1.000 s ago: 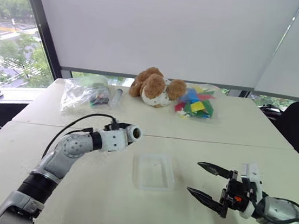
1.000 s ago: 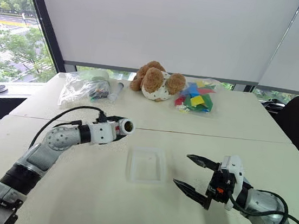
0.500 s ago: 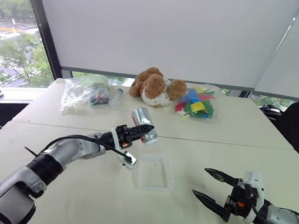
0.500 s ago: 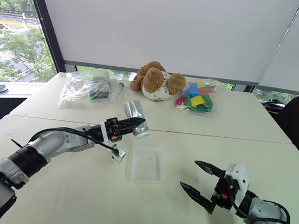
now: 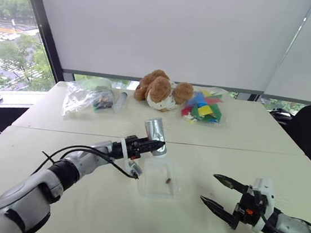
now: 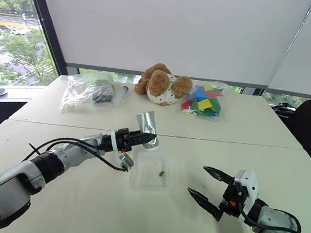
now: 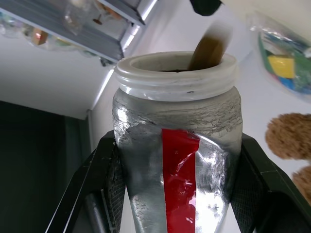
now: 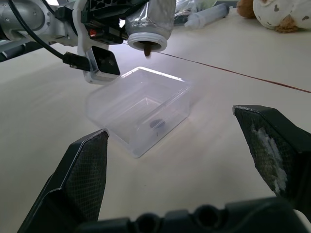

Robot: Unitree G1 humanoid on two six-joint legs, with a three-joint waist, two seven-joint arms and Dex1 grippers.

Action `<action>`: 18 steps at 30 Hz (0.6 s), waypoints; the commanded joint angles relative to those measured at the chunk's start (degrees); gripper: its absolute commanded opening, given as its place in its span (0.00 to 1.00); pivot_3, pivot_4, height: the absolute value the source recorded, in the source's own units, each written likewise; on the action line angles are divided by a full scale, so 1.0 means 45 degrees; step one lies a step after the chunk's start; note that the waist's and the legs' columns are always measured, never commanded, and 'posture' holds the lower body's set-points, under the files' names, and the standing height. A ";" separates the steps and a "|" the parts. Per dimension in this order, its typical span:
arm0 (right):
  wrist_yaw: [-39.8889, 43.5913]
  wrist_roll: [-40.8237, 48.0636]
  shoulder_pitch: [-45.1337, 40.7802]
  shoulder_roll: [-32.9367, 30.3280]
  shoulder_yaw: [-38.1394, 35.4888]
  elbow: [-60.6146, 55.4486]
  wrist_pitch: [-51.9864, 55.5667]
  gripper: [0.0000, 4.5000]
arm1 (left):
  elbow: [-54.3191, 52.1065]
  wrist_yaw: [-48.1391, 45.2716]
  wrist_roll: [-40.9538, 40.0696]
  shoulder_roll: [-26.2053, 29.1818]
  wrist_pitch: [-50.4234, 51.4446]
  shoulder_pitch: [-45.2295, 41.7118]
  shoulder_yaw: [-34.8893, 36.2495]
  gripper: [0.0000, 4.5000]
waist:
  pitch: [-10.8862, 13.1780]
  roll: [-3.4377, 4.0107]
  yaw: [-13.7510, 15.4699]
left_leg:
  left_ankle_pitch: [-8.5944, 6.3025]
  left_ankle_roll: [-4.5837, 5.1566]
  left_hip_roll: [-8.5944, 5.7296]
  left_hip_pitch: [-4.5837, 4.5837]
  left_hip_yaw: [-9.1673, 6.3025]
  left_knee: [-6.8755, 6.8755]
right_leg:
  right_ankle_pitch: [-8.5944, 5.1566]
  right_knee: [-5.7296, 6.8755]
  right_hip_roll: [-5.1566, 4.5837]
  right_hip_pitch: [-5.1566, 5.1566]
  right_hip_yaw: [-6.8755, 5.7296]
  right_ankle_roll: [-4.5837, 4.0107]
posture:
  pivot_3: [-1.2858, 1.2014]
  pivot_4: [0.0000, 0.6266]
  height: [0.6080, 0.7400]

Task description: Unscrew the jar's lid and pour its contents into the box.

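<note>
Jar, silvery and crinkled with a red label strip down its side, hung uncapped and mouth-down over the box's 11 o'clock corner, clamped between the left gripper's black fingers. Its white threaded rim was bare, and a brown pellet was dropping out of the mouth. Another pellet already lay in the shallow clear box, near its middle. The right gripper hovered at the box's 3 o'clock, just above the table, jaws spread wide and empty. Bare tabletop lay all around the box. Well beyond it, along the far edge, sat a clear bag at 11 o'clock, a teddy bear at 12 and a bag of coloured pieces at 1 o'clock.
</note>
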 commanded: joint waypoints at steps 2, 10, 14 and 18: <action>-0.0071 0.0106 -0.0082 0.0069 -0.0193 -0.0391 -0.0092 0.99 | -0.1061 0.0015 -0.1283 0.0315 -0.0884 0.0054 0.0226 0.48 | 0.0001 -0.0001 -0.0018 | 0.0000 0.0000 0.0002 -0.0001 -0.0004 -0.0001 | 0.0000 0.0003 0.0000 -0.0004 -0.0001 -0.0001 | 0.52 0.24 1.00; -0.0304 0.0322 -0.0331 0.0529 -0.0352 -0.0268 -0.0399 0.99 | -0.2079 -0.5303 -1.0947 0.2057 -0.7238 0.1480 0.2474 0.48 | -0.0004 0.0007 -0.0036 | 0.0000 -0.0004 0.0035 0.0003 -0.0039 -0.0001 | 0.0006 0.0029 -0.0007 -0.0026 0.0010 -0.0011 | 0.52 0.24 1.00; 0.0438 0.0652 -0.0690 0.0863 -0.0169 -0.0288 -0.0924 0.99 | -0.3733 -1.2562 -2.0408 0.1956 -0.5395 0.3711 0.3905 0.48 | -0.0018 0.0034 -0.0034 | 0.0002 -0.0007 0.0023 0.0002 -0.0038 0.0013 | 0.0010 0.0032 -0.0038 -0.0017 0.0011 -0.0018 | 0.52 0.24 1.00; 0.1328 0.0854 -0.1147 0.1333 0.0193 -0.0245 -0.1897 0.99 | -0.6498 -1.5618 -2.6131 0.1996 -0.0293 0.6271 0.6523 0.48 | -0.0017 0.0034 -0.0130 | -0.0002 0.0001 0.0024 0.0002 -0.0047 0.0028 | 0.0011 0.0039 -0.0043 -0.0009 0.0013 -0.0020 | 0.52 0.24 1.00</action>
